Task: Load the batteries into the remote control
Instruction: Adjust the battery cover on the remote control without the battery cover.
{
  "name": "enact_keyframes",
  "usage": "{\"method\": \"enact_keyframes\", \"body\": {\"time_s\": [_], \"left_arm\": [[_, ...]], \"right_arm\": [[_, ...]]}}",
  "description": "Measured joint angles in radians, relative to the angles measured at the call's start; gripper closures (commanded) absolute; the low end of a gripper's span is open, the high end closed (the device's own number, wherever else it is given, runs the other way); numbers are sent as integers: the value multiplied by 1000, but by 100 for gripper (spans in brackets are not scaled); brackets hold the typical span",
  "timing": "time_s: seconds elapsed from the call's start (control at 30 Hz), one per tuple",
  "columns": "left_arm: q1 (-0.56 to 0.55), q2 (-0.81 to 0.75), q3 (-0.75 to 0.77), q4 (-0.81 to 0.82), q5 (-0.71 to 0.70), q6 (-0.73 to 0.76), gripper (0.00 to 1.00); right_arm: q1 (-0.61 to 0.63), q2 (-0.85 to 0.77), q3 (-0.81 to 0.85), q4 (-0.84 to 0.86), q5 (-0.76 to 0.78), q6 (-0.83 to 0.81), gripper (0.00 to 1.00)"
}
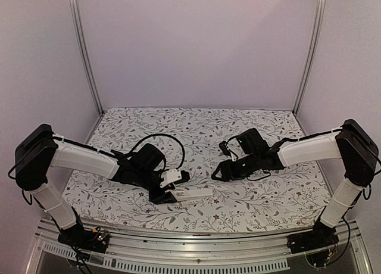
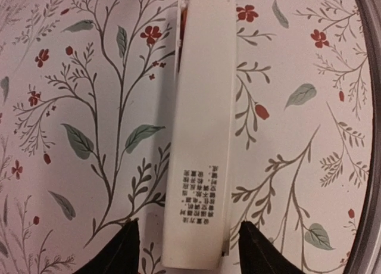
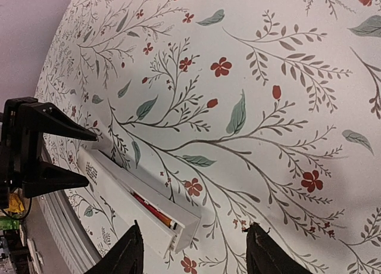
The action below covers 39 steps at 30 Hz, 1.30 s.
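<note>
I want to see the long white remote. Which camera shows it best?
Left wrist: the slim white plastic remote fills the frame, print visible. Top view shows it tiny; right wrist shows it slanted.

Remote control (image 1: 191, 193) on worktop (image 1: 268, 196), near the near edge, left of centre. Left gripper (image 2: 189, 249) straddles its left end. One battery (image 3: 153, 209) inside it. Right gripper (image 1: 220, 171) behind-right, apart.
</note>
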Motion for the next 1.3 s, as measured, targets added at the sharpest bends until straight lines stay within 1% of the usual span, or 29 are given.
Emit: {"method": "enact_keyframes", "body": {"time_s": [0.23, 0.4, 0.5, 0.63, 0.77, 0.97, 1.07, 1.3], "left_arm": [[-5, 23, 38, -5, 5, -23, 51], [-10, 38, 41, -7, 7, -32, 52], [-11, 41, 41, -10, 7, -37, 56], [-18, 43, 50, -14, 4, -44, 57], [-31, 43, 57, -11, -5, -51, 64], [-41, 43, 57, -8, -8, -60, 66], [-45, 45, 57, -6, -9, -64, 73], [-55, 54, 65, 2, -18, -76, 72]], "right_arm": [[0, 0, -2, 0, 0, -4, 43], [0, 0, -7, -1, 0, -4, 43], [0, 0, -8, 0, -1, -4, 44], [0, 0, -12, 0, -5, 0, 45], [3, 0, -14, 0, -5, 4, 45], [5, 0, -14, 0, -5, 13, 45], [5, 0, -14, 0, -5, 15, 45], [6, 0, -14, 0, -5, 19, 45]]}}
